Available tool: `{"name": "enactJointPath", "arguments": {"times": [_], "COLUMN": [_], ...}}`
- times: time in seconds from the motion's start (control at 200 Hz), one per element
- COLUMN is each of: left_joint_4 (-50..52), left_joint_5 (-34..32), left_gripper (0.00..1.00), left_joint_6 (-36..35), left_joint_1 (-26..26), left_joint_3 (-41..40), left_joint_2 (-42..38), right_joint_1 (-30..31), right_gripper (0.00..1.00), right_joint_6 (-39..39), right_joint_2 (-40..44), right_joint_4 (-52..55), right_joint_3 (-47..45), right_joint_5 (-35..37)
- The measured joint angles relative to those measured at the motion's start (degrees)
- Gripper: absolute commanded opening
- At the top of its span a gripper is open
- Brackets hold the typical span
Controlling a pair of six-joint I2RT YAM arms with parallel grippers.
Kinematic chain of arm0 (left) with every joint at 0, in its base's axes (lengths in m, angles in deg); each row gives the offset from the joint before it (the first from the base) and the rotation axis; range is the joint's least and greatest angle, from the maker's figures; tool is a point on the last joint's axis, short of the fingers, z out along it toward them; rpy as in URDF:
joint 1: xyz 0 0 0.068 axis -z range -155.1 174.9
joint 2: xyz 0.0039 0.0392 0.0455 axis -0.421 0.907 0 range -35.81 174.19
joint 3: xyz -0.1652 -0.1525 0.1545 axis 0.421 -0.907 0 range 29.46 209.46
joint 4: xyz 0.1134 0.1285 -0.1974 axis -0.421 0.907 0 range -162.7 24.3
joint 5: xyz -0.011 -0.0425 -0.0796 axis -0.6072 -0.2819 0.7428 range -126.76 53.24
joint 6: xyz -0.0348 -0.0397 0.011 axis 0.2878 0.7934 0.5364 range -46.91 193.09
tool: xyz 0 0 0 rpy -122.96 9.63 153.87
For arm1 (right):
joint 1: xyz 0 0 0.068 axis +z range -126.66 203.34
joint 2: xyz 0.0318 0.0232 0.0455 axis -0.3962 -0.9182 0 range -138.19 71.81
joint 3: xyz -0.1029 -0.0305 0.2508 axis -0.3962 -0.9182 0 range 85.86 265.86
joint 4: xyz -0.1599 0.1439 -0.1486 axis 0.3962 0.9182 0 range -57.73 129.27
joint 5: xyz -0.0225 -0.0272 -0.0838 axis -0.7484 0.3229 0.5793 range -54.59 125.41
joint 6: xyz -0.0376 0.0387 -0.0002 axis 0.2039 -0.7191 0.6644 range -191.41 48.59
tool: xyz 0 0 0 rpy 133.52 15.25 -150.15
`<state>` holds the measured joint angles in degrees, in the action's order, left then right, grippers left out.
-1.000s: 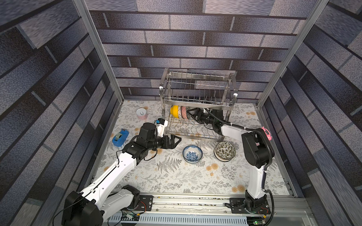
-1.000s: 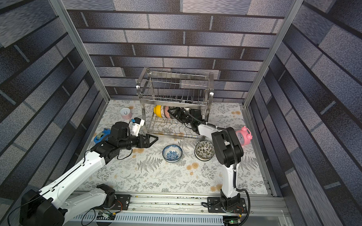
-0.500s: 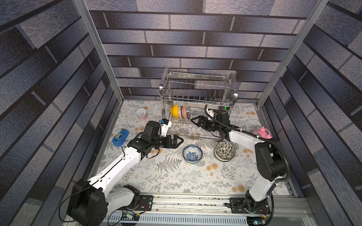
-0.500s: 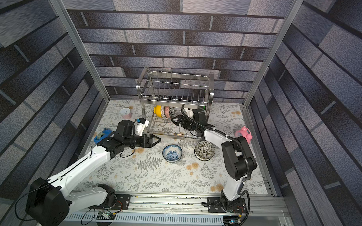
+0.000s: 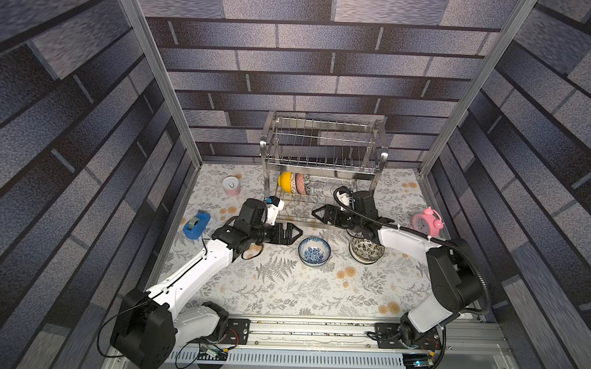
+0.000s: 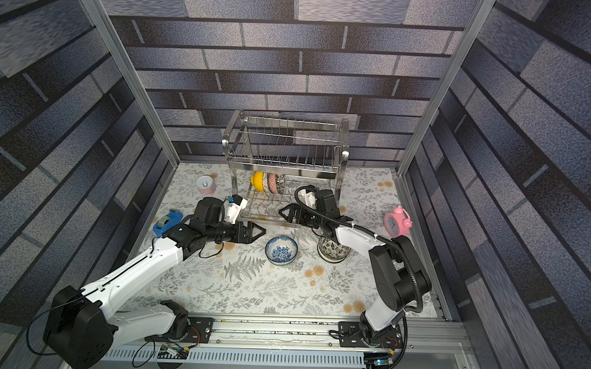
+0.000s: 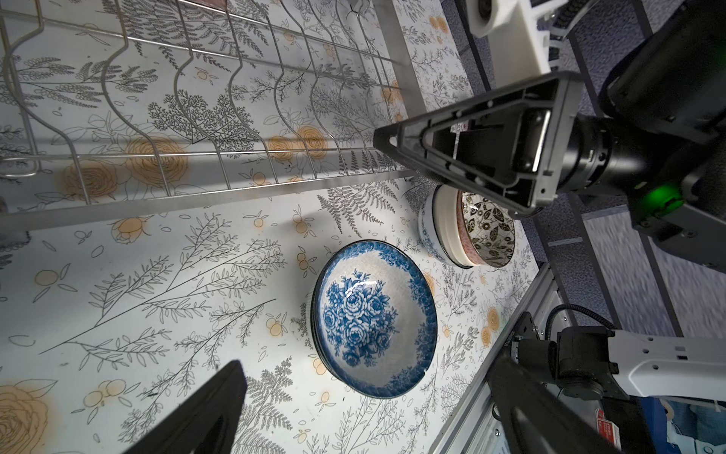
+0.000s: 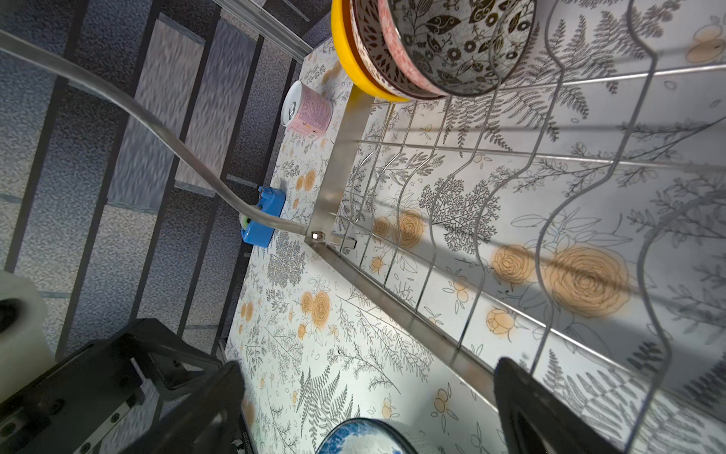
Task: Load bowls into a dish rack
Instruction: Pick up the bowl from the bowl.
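We find the dish rack (image 5: 323, 149) at the back of the flowered mat (image 5: 283, 286). A nested row of bowls (image 5: 296, 183) stands on edge in its lower tier, at the end nearer the pink-and-white can (image 5: 231, 186), with the yellow bowl (image 8: 347, 63) outermost. In front of the rack a blue-and-white bowl (image 5: 314, 253) sits upright on the mat. Near it is a stack of bowls (image 5: 366, 253) topped by a dark leaf-patterned one, partly under the right arm. The right gripper (image 5: 322, 214) hovers at the rack's front rail, fingers spread wide and empty. The left gripper (image 5: 292, 233) hangs just beside the blue-and-white bowl, likewise spread and empty. Farther out we see a blue tape dispenser (image 5: 196, 224) and a pink alarm clock (image 5: 427, 221).
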<state>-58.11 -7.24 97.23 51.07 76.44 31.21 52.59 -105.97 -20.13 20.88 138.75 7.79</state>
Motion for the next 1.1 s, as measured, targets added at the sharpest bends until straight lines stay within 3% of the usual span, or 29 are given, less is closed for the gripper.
{"name": "enactJointPath", "arguments": {"times": [0.361, 0.631, 0.832, 1.102], "left_joint_4": [1.3, 1.9, 4.3, 6.4], "left_joint_5": [-1.4, -3.5, -5.0, -6.1], "left_gripper": [1.0, 1.0, 1.0, 1.0], "left_joint_6": [0.1, 1.8, 3.6, 7.0], "left_joint_1": [1.8, 3.8, 4.1, 4.2], "left_joint_3": [-0.9, -6.6, -10.1, -15.0], "left_joint_2": [-1.5, -9.9, -16.2, -24.3], "right_joint_1": [7.2, 11.0, 13.3, 17.7], "right_gripper": [1.0, 1.0, 0.96, 0.83], "right_joint_6": [11.4, 18.8, 23.2, 28.7], "right_joint_2": [9.4, 10.0, 10.6, 10.2], "right_joint_4": [12.9, 23.8, 28.9, 35.6], "right_joint_3": [0.2, 2.0, 5.2, 11.6], "right_joint_5": [10.2, 17.4, 18.7, 19.3]}}
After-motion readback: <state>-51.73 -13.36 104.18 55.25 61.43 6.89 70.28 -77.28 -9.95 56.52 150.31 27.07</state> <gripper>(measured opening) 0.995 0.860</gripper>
